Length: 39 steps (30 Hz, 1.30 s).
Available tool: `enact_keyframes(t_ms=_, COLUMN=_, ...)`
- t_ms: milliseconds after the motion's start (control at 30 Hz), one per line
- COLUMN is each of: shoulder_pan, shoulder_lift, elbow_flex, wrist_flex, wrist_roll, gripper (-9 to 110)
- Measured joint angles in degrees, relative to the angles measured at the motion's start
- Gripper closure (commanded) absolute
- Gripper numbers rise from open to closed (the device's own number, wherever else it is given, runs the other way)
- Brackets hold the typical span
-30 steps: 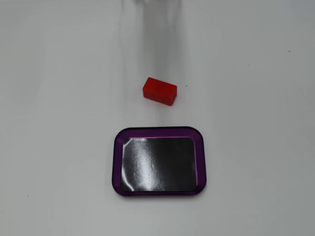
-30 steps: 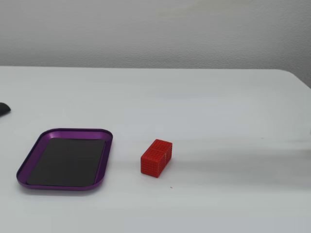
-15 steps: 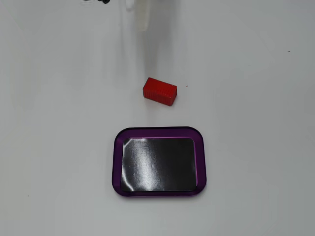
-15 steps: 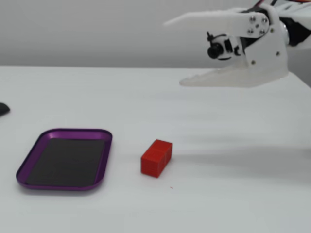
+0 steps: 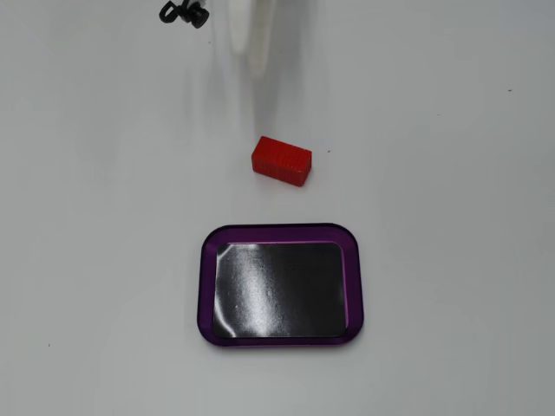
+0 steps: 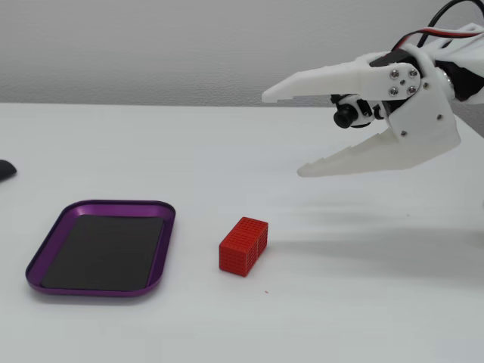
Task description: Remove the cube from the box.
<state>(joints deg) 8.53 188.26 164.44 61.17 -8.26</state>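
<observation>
The red cube (image 5: 282,161) lies flat on the white worktop (image 5: 451,260), outside the box (image 5: 208,286) and near one of its long sides, turned slightly askew to it. The box is a shallow purple-rimmed tray with a glossy black bottom.

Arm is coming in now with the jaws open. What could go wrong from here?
1. The cube already sits on the table, outside the box, whose bottom looks bare. Grasping it may only undo a finished job.
2. The gripper hangs open, high above and off to the side of the cube; a descent from here could nudge it rather than straddle it.
3. The cube lies skewed to the box's edges in the top-down fixed view, so uncorrected jaws may clip a corner.
</observation>
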Motion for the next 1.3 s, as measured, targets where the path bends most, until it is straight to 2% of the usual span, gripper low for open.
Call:
enact_keyframes(t_ms=133, shoulder_pan=0.0, shoulder_lift=0.0, elbow_flex=0.0, wrist_flex=0.18, wrist_roll=2.02, gripper=102)
enact_keyframes(t_ms=400, shoulder_pan=0.0, shoulder_lift=0.0, elbow_flex=0.18, wrist_flex=0.18, wrist_roll=5.01, gripper=102)
enact_keyframes(t_ms=1300, shoulder_pan=0.0, shoulder_lift=0.0, elbow_flex=0.35, wrist_flex=0.18, wrist_roll=5.01, gripper=102)
